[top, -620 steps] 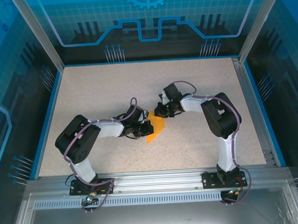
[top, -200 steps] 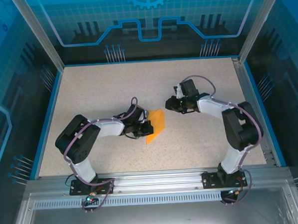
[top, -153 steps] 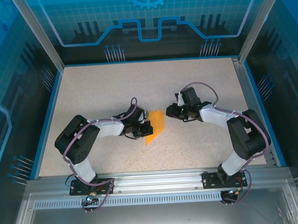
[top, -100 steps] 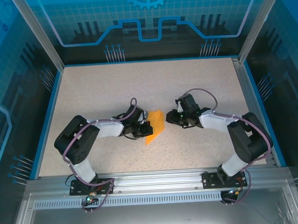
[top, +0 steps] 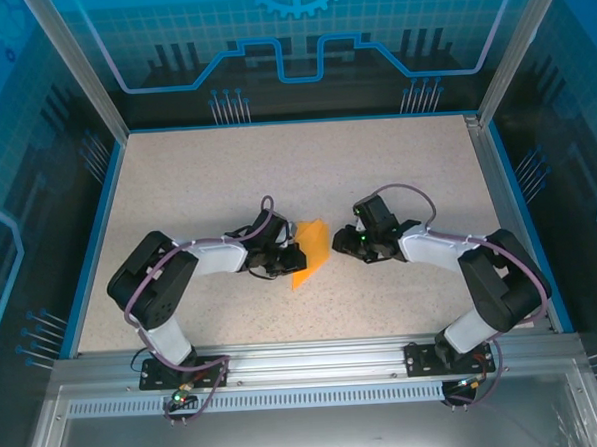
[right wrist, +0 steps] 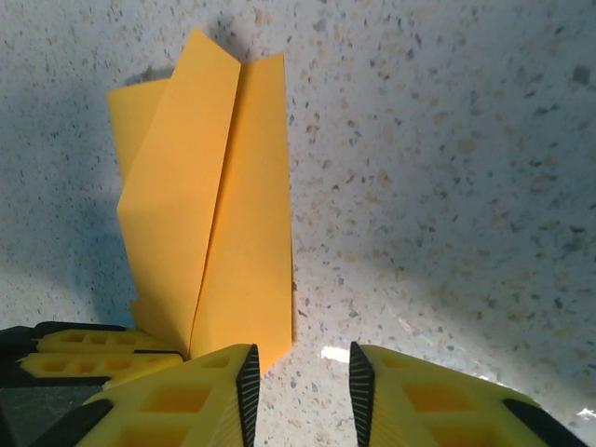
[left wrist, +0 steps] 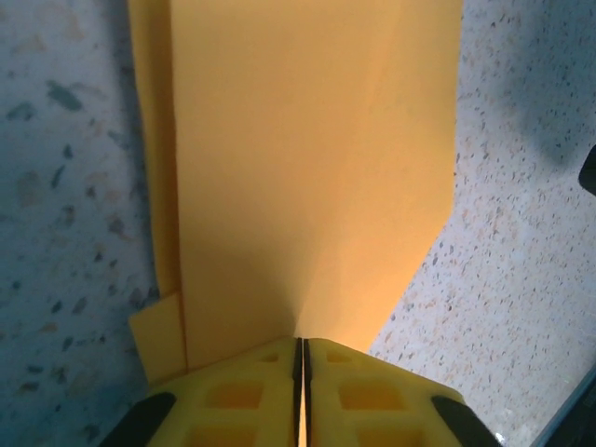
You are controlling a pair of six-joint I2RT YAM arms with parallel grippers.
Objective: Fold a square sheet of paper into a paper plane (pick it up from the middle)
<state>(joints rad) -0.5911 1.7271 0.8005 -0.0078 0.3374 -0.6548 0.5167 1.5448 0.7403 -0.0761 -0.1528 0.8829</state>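
— Where was the paper [top: 314,251]?
— Near the middle of the table [top: 197,189], folded. The left gripper [top: 298,256], at its 9 o'clock, was clamped on its edge.
— What had changed?
— The right gripper [top: 342,243] had come from 1 o'clock round to 3 o'clock of the paper. Its jaws were parted a little and held nothing.

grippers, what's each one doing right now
Left gripper: closed on the folded paper.
Right gripper: open, holding nothing.
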